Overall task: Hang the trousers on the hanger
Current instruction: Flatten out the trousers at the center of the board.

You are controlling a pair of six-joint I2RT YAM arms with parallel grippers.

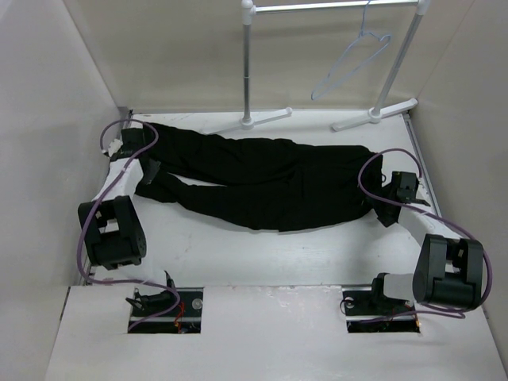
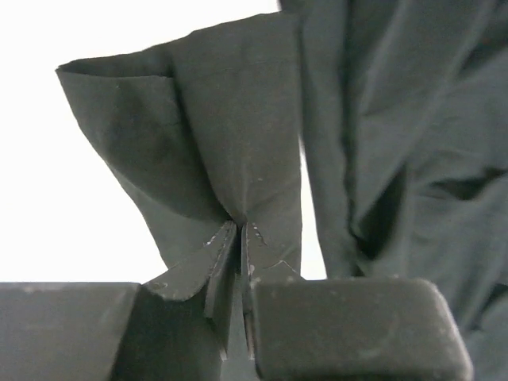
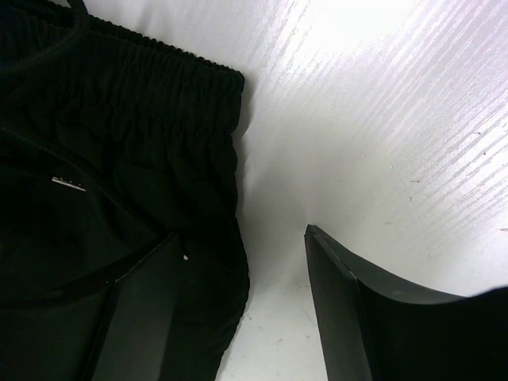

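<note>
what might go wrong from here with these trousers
The left jaws pinch only a thin fold at the trousers leg end, so it may slip when lifted. The right jaws stand open at the waistband edge, one side over bare table, and might close on little cloth. The hanger hangs tilted on the far rail and could swing.

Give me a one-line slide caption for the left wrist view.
Left jaws pinched shut on the trousers near one leg's cuff.
</note>
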